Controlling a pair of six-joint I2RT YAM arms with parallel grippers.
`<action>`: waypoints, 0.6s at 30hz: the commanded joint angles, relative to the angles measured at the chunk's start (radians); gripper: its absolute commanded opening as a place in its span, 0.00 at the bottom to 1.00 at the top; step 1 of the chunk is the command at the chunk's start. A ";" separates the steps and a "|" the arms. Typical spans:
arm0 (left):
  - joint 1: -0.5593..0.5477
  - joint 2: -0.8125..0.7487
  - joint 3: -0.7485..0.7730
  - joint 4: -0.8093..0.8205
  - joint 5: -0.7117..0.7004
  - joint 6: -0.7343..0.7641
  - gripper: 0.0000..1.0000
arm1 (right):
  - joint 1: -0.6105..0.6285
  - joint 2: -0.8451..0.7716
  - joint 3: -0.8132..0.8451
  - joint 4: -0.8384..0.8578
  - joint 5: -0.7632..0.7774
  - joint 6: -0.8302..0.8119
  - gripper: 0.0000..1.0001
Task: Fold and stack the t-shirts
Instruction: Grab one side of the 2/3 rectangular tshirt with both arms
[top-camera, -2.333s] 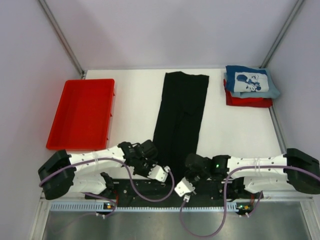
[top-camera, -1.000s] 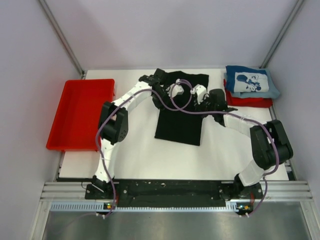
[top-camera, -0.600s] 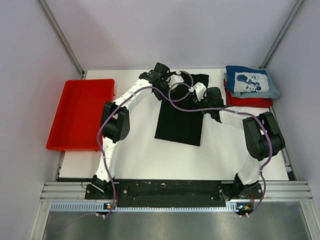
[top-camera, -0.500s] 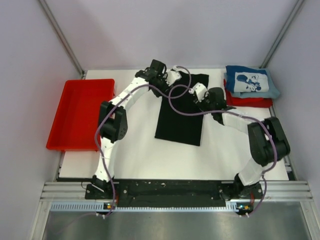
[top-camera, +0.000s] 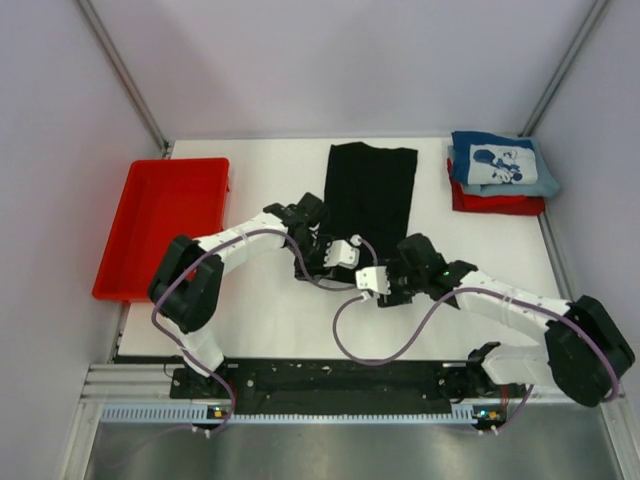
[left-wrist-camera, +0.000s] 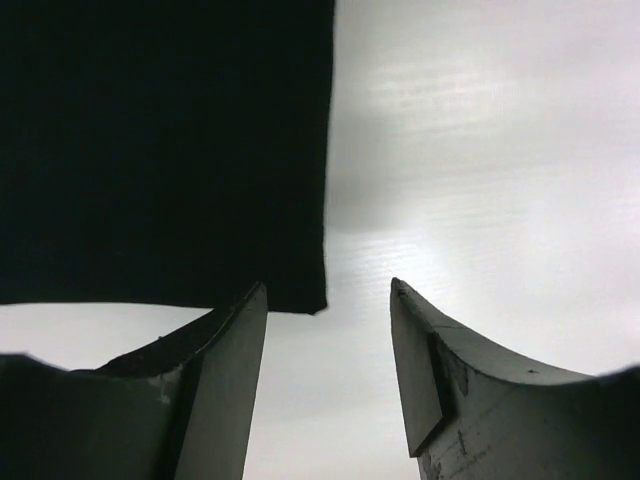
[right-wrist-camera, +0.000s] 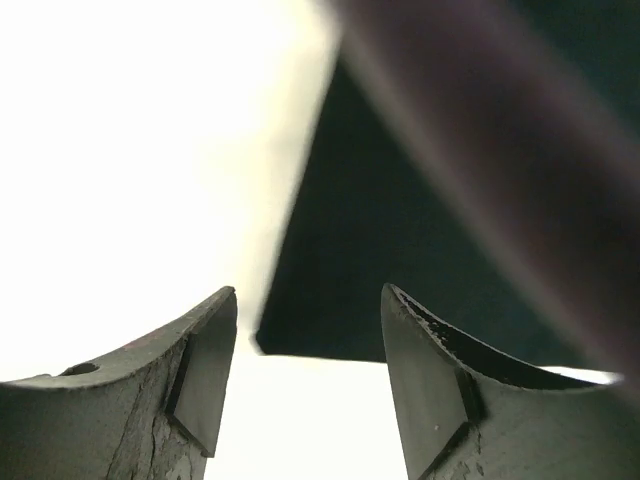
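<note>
White table (top-camera: 280, 320), pale walls (top-camera: 330, 60); left fingers (left-wrist-camera: 215, 360) and right fingers (right-wrist-camera: 200, 370) wide, empty, at black t-shirt (top-camera: 370, 190) corners.

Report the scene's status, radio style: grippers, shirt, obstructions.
Left gripper open, right gripper open, at near corners of black shirt. Shirt flat, ungripped. Purple cable crosses right wrist view.

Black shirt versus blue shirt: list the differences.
The black shirt lies alone, centred, as a long rectangle; the blue shirt is a smaller, squarer fold atop the red shirt at the far right. The black shirt shows no print; the blue shirt has a white cartoon print. The left gripper and right gripper, both open, are at the black shirt's near corners, none near the blue shirt. Both lie folded flat.
</note>
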 joint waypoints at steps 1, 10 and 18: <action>-0.004 -0.009 -0.075 0.074 -0.048 0.090 0.58 | 0.015 0.106 0.039 -0.103 0.080 -0.020 0.59; -0.012 0.077 -0.117 0.178 -0.118 0.027 0.58 | 0.018 0.258 0.086 -0.103 0.166 0.025 0.51; -0.018 0.120 -0.089 0.177 -0.153 -0.034 0.00 | 0.016 0.286 0.109 -0.129 0.198 0.048 0.00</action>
